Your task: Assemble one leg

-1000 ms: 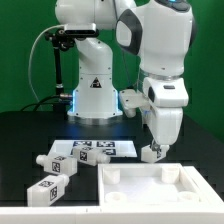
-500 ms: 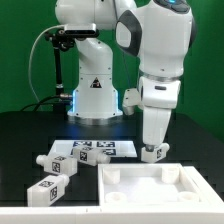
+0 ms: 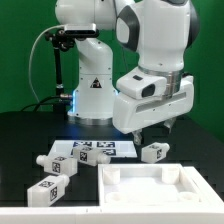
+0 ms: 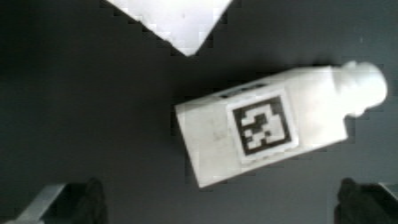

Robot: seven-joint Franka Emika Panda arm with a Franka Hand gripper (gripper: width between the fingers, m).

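A leg (image 3: pixel 154 152) lies on its side on the black table, just behind the far edge of the large white panel (image 3: pixel 160 188). In the wrist view the leg (image 4: pixel 267 125) shows a tag sticker on its square body, with its round end pointing away. My gripper (image 3: pixel 158 128) hangs a little above the leg, open and empty. In the wrist view my gripper (image 4: pixel 217 205) has its dark fingertips (image 4: pixel 71 203) wide apart, clear of the leg. Three more legs (image 3: pixel 60 164) (image 3: pixel 40 190) lie at the exterior view's left.
The marker board (image 3: pixel 92 149) lies flat behind the left legs. The robot base (image 3: pixel 95 95) stands at the back. A white corner (image 4: pixel 175 22) shows past the leg in the wrist view; I cannot tell what it belongs to.
My gripper was a little above the leg. It has turned, and the leg stays lying on the table.
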